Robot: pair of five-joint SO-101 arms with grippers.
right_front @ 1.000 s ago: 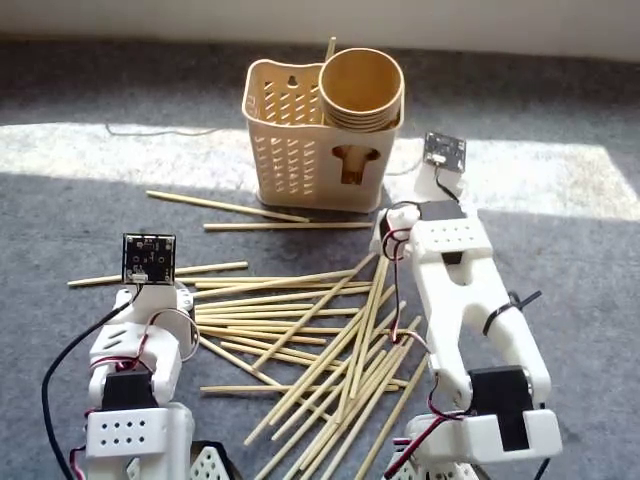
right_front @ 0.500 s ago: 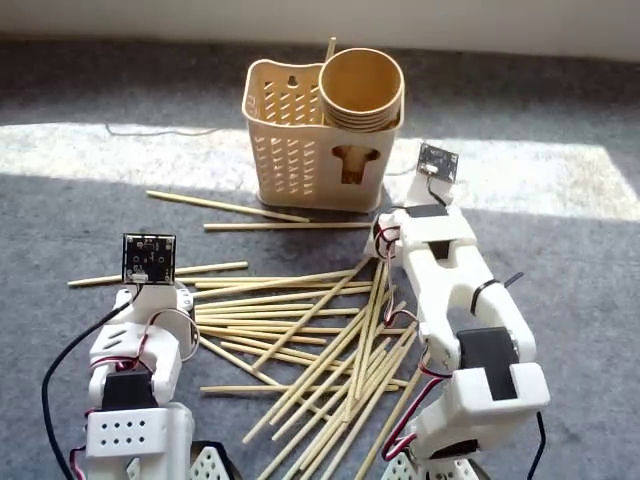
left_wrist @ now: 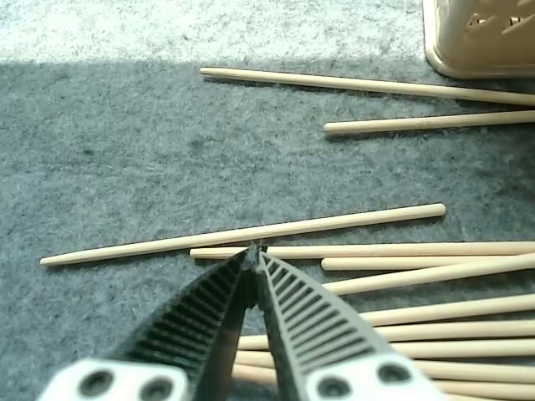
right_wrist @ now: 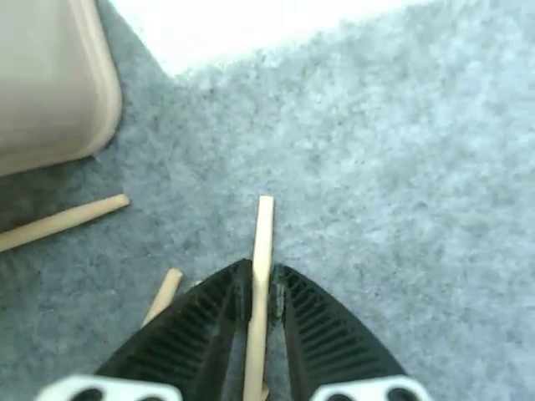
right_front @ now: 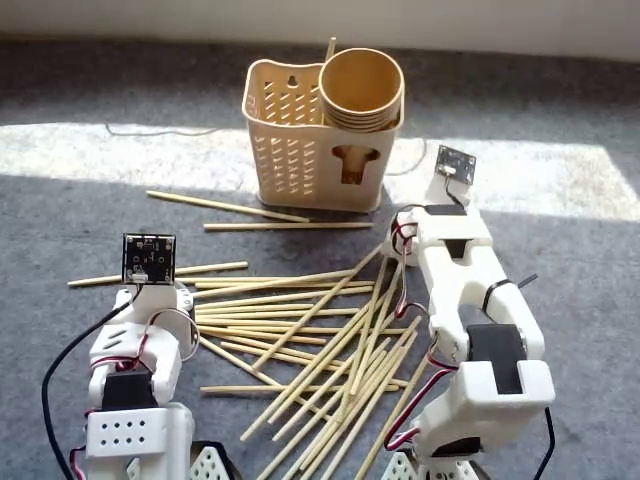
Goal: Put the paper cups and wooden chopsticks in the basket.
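Right pincer (right_wrist: 261,280) pinches one chopstick (right_wrist: 264,230) just beside the basket (right_front: 285,140). Left pincer (left_wrist: 253,253) is pressed together, empty, low over the grey bench (right_front: 580,270). Stacked paper cups (right_front: 360,85) sit upright inside the basket. Loose chopsticks (right_front: 300,330) lie scattered between the arms.

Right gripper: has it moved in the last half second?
Yes. The right gripper, jaws shut on a wooden chopstick, has swung rightward in the high view, away from the beige slotted plastic basket.
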